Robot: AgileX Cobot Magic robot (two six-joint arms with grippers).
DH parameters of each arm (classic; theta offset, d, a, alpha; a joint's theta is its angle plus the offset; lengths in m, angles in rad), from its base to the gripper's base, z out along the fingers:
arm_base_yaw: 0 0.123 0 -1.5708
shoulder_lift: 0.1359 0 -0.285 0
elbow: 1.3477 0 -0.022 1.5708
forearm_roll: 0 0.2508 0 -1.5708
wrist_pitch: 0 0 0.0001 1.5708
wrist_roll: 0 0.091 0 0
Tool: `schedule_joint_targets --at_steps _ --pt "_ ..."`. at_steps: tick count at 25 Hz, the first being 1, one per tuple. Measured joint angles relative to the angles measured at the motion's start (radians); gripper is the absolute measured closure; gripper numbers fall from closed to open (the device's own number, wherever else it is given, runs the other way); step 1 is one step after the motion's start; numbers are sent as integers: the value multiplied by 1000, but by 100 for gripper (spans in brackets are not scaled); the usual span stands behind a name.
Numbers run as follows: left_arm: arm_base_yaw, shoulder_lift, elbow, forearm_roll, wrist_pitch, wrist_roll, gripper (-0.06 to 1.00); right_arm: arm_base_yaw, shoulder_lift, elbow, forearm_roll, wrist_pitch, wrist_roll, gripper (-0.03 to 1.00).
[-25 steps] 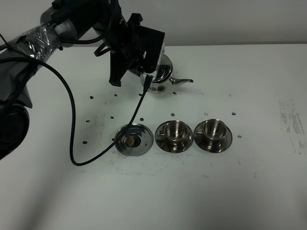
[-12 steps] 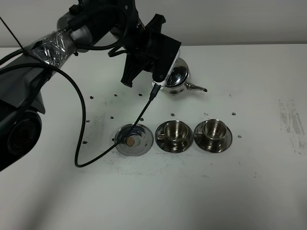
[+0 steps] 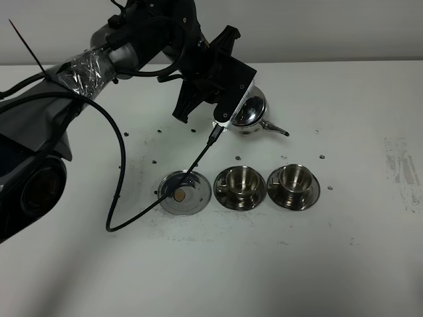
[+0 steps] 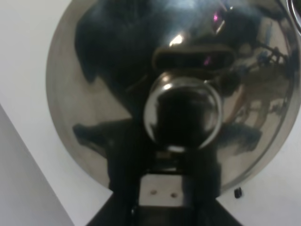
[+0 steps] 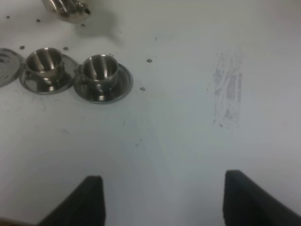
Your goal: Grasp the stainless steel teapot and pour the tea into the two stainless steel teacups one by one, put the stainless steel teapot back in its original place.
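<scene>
The stainless steel teapot (image 3: pixel 251 109) hangs in my left gripper (image 3: pixel 231 107), above the table behind the cups, its spout aimed right and slightly down. The left wrist view shows its domed lid (image 4: pixel 94 94) and knob (image 4: pixel 182 117) close up, with the gripper (image 4: pixel 162 193) shut at the handle. Two stainless steel teacups (image 3: pixel 241 183) (image 3: pixel 293 181) stand on saucers at the front; they also show in the right wrist view (image 5: pixel 44 63) (image 5: pixel 101 70). The empty round dish with the tan spot (image 3: pixel 192 201) lies left of them. No tea shows. My right gripper (image 5: pixel 167 202) is open over bare table.
A black cable (image 3: pixel 115 191) hangs from the left arm and loops over the table to the dish. Small dark specks dot the white table. A scuffed patch (image 3: pixel 403 172) marks the right side.
My left gripper has carried the teapot to the right and closer to the cups, and the spout now dips a little lower. The cups and dish have not moved.
</scene>
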Motion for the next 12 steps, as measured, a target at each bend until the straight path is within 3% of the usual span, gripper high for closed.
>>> schedule_joint_targets --at_steps 12 --pt "-10 2 0 -22 -29 53 74 0 0 0 -2 0 0 41"
